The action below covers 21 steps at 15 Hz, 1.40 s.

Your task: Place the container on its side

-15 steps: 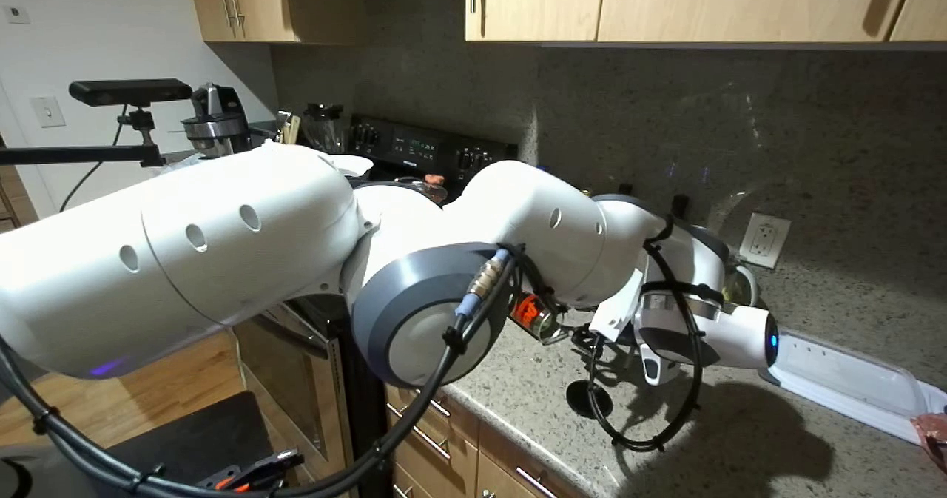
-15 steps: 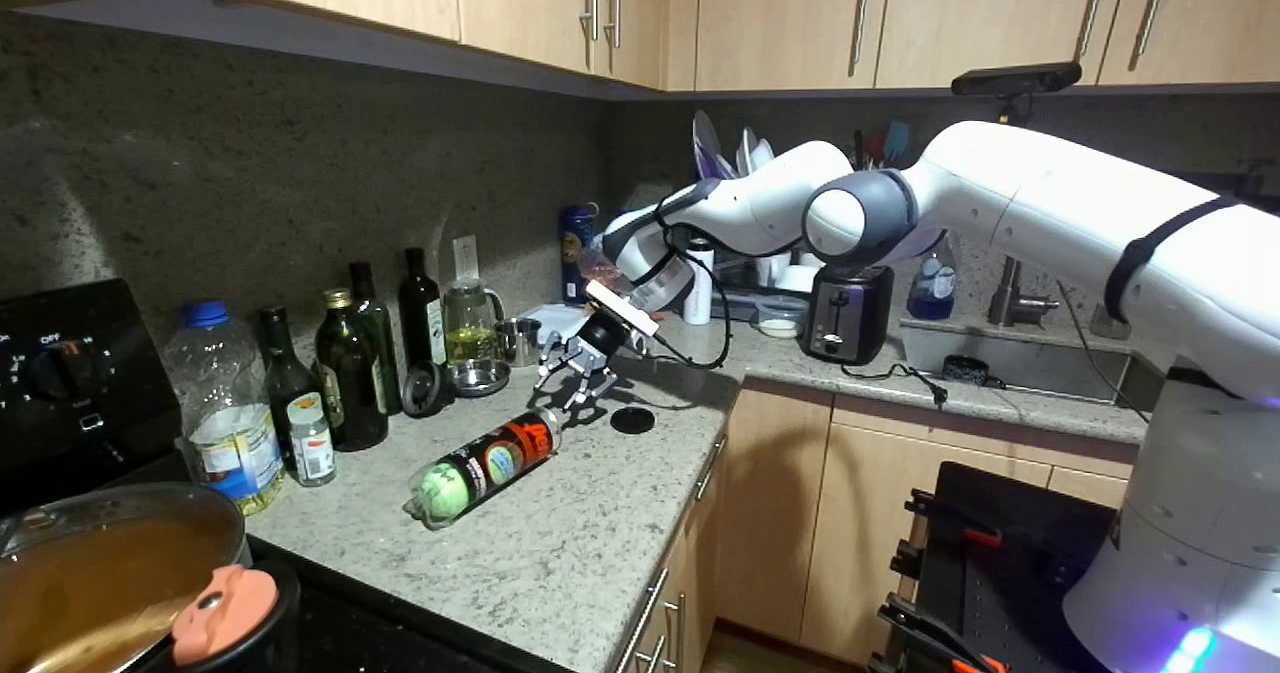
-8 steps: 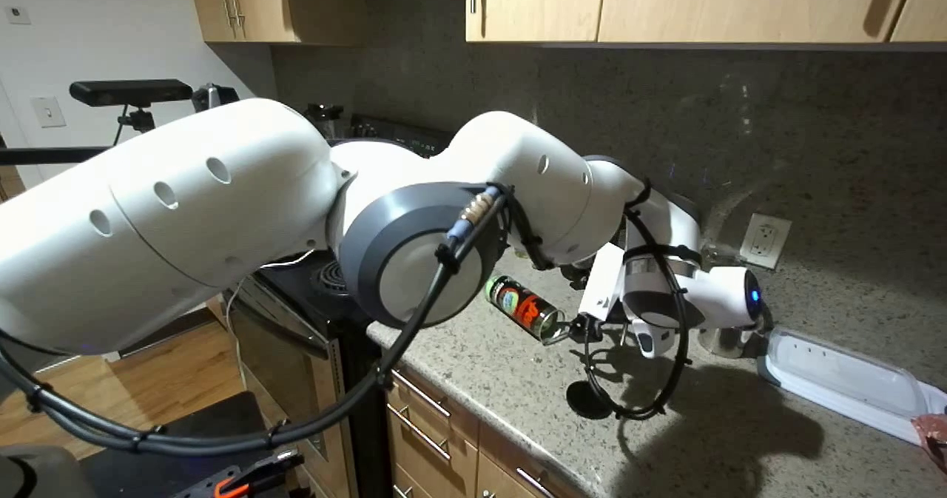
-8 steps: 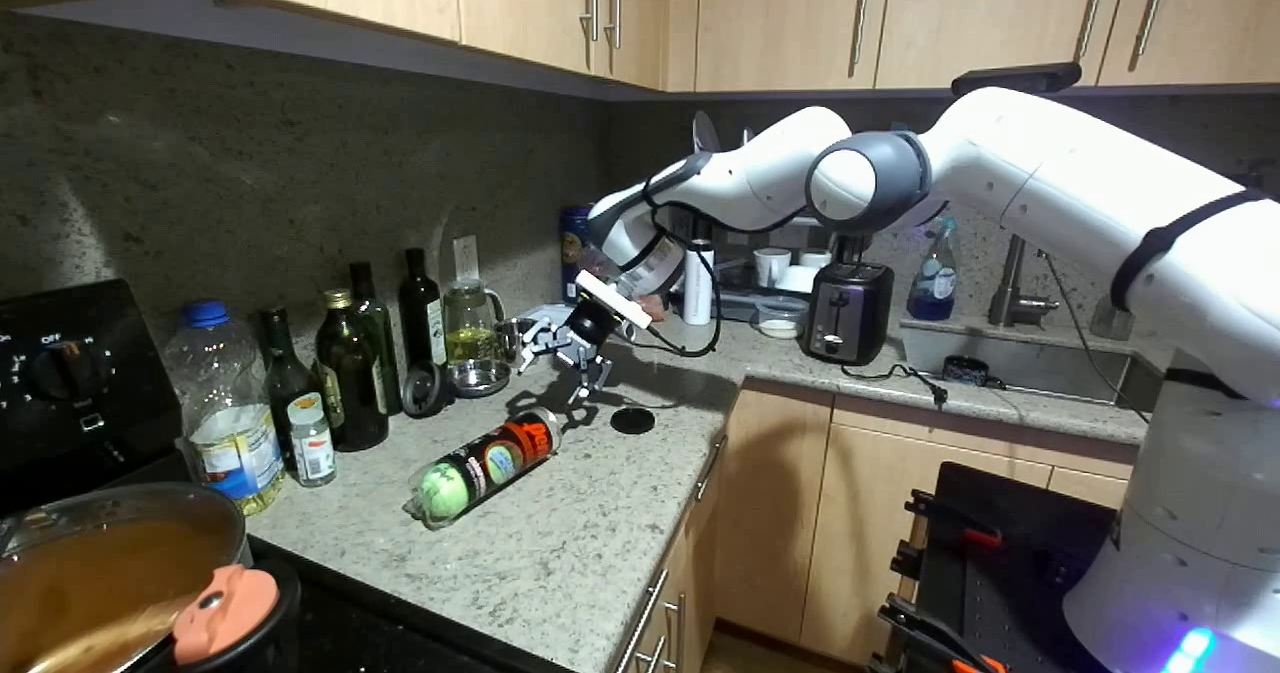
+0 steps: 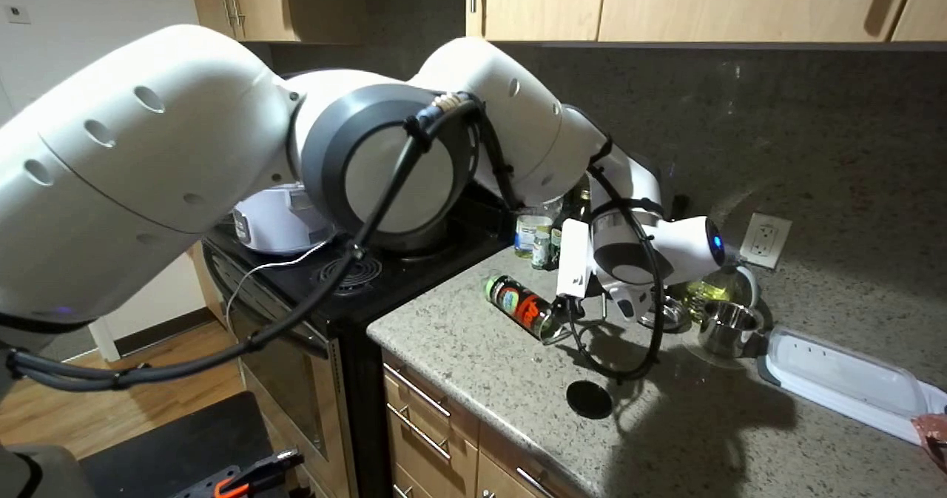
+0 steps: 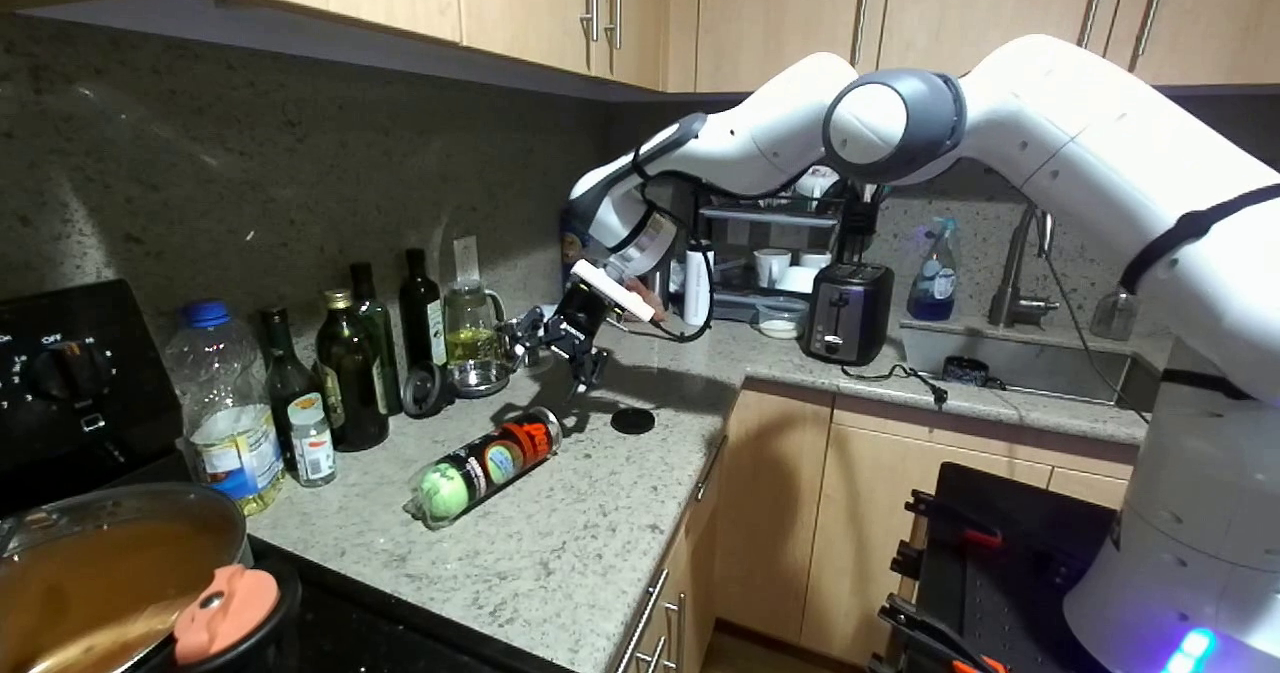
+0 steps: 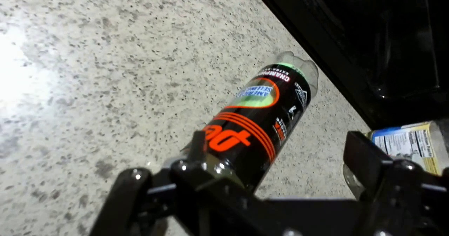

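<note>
Gripper (image 6: 552, 371) hangs apart from the sideways container (image 6: 490, 463), near its orange-lettered end.

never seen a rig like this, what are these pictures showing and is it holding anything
The white machine is a robot arm with a two-fingered gripper at its end. Two views look on from outside; the close-up is shot from its wrist, with the fingers at the bottom. On the counter a clear container labelled in black and orange lies on its side; dark glass bottles and a blue-capped clear bottle stand there too. Nothing is held: the gripper is open.
</note>
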Motion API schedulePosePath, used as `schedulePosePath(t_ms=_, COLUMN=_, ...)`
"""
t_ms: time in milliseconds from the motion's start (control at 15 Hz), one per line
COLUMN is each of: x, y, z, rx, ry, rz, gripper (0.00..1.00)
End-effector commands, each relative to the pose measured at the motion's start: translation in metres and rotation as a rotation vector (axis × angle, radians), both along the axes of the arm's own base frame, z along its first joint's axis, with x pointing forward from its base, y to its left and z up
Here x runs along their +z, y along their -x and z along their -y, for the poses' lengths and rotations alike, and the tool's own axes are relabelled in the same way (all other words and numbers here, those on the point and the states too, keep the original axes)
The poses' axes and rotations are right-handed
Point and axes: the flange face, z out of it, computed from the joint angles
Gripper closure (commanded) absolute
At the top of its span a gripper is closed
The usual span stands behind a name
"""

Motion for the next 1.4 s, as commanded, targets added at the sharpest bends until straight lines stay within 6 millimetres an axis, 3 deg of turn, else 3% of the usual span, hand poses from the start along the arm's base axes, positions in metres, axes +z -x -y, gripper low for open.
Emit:
schedulePosePath(t_ms=0, x=0.027, y=0.034, z=-0.019, rx=0.077, ry=0.093, rz=0.065, gripper=0.0)
schedulePosePath(t_ms=667, x=0.073, y=0.097, z=-0.081, rx=0.334, ry=0.406, rz=0.279, gripper=0.0)
schedulePosePath(t_ms=1333, x=0.109, y=0.129, z=-0.117, rx=0.533, ry=0.66, rz=0.45, gripper=0.0)
